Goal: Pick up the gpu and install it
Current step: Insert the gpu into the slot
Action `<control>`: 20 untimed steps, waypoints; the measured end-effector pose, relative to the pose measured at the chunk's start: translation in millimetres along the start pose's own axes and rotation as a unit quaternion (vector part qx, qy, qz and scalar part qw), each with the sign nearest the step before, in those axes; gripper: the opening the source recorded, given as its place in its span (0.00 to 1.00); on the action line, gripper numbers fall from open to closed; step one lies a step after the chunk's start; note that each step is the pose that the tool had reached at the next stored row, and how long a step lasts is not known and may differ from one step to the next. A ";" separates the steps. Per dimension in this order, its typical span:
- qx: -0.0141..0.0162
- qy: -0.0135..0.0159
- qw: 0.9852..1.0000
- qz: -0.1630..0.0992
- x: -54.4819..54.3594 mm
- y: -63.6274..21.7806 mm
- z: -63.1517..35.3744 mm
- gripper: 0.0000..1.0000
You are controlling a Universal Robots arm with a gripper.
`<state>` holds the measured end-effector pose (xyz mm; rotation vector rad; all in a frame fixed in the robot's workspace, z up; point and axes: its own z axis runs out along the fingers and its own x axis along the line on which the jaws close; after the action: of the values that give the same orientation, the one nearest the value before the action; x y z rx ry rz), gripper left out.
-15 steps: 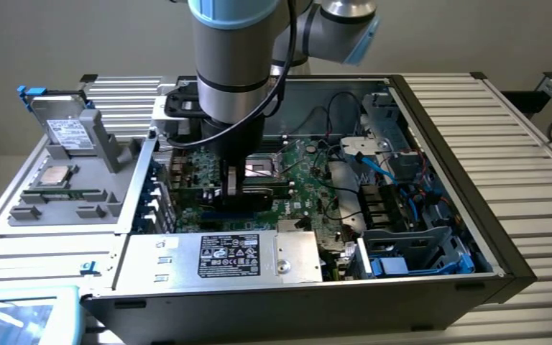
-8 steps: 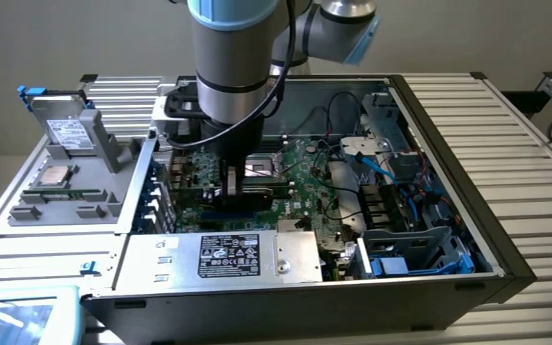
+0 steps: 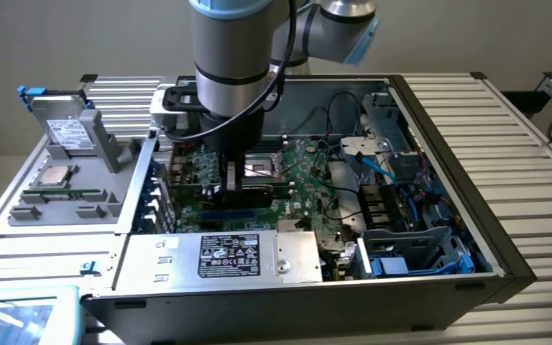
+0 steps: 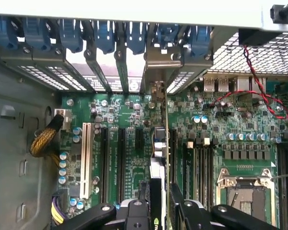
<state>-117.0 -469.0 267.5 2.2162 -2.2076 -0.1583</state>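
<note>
The gpu (image 4: 161,143) stands on edge between the fingers of the gripper (image 4: 161,207), which is clamped on it. It sits low over the green motherboard (image 4: 129,120) among the long black slots, its metal bracket reaching the row of blue clips (image 4: 105,36) at the case's rear. The open computer case (image 3: 511,244) lies on a ribbed metal bench (image 3: 516,122), with a plain grey wall behind.
</note>
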 end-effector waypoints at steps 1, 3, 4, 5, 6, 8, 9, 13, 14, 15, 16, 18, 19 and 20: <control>0.000 0.004 1.000 0.000 0.0 0.1 0.0 0.27; 0.000 0.013 1.000 0.001 0.0 0.0 0.4 0.27; 0.000 0.014 1.000 0.001 0.1 -0.1 0.4 0.27; 0.000 0.014 1.000 0.001 0.1 -0.1 0.4 0.27; 0.000 0.014 1.000 0.001 0.1 -0.1 0.4 0.27; 0.000 0.014 1.000 0.001 0.1 0.0 0.3 0.27; 0.000 0.014 1.000 0.001 0.0 0.0 0.4 0.27; 0.000 0.014 1.000 0.002 -0.2 -0.1 0.8 0.27; 0.000 0.014 1.000 0.002 -0.3 -0.1 0.9 0.27; 0.000 0.015 1.000 0.002 -1.1 0.0 1.3 0.27; 0.000 0.015 1.000 0.002 -2.6 0.0 1.5 0.27; -0.001 0.015 1.000 0.002 -3.5 -0.2 1.7 0.27; -0.001 0.015 1.000 0.002 -3.5 -0.2 1.7 0.27; -0.001 0.015 1.000 0.002 -3.5 -0.2 1.7 0.27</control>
<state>-117.0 -465.4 266.0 2.1983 -2.1957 -0.1251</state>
